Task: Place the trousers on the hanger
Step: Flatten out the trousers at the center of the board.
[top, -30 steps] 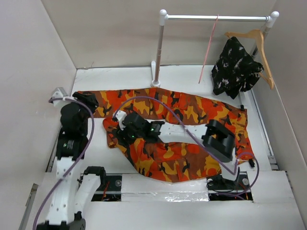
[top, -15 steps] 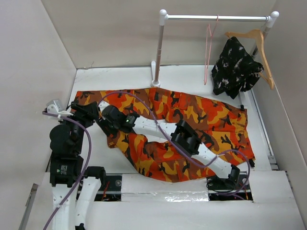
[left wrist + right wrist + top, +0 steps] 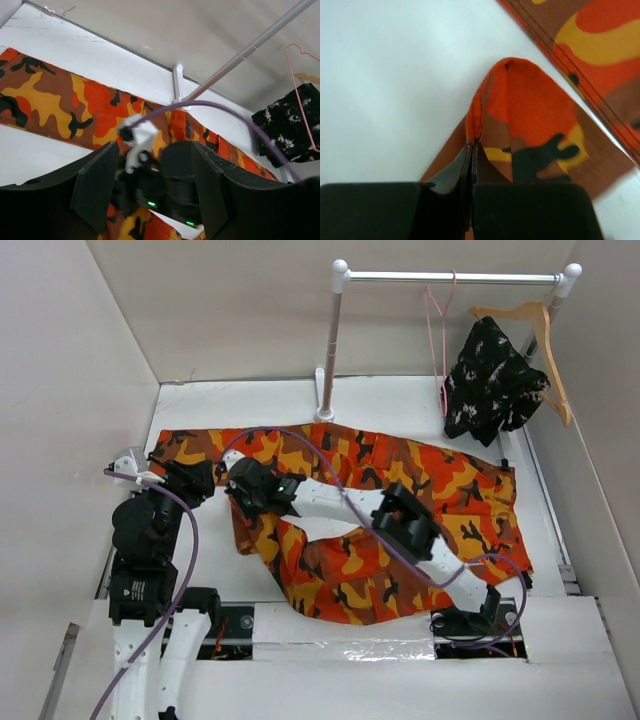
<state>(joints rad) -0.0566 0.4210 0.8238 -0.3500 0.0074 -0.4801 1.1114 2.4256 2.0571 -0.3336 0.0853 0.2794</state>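
Note:
The orange camouflage trousers (image 3: 420,470) lie spread across the white table, both legs pointing left. My right gripper (image 3: 243,498) reaches across them to the end of the near leg. In the right wrist view it (image 3: 472,150) is shut on a raised fold of the trousers (image 3: 530,110). My left gripper (image 3: 190,480) hovers just left of it, open with nothing between its fingers (image 3: 97,185); the right wrist shows in the gap. The thin pink hanger (image 3: 437,340) hangs from the rail and also shows in the left wrist view as the hanger (image 3: 302,95).
A white rail (image 3: 450,277) on a post (image 3: 330,350) stands at the back. A wooden hanger (image 3: 545,340) carrying a black-and-white garment (image 3: 490,380) hangs at its right end. Walls close in on the left, back and right.
My right arm stretched left to the end of the near trouser leg and its jaws shut on the cloth. The left gripper shifted slightly. The pink hanger swung on the rail.

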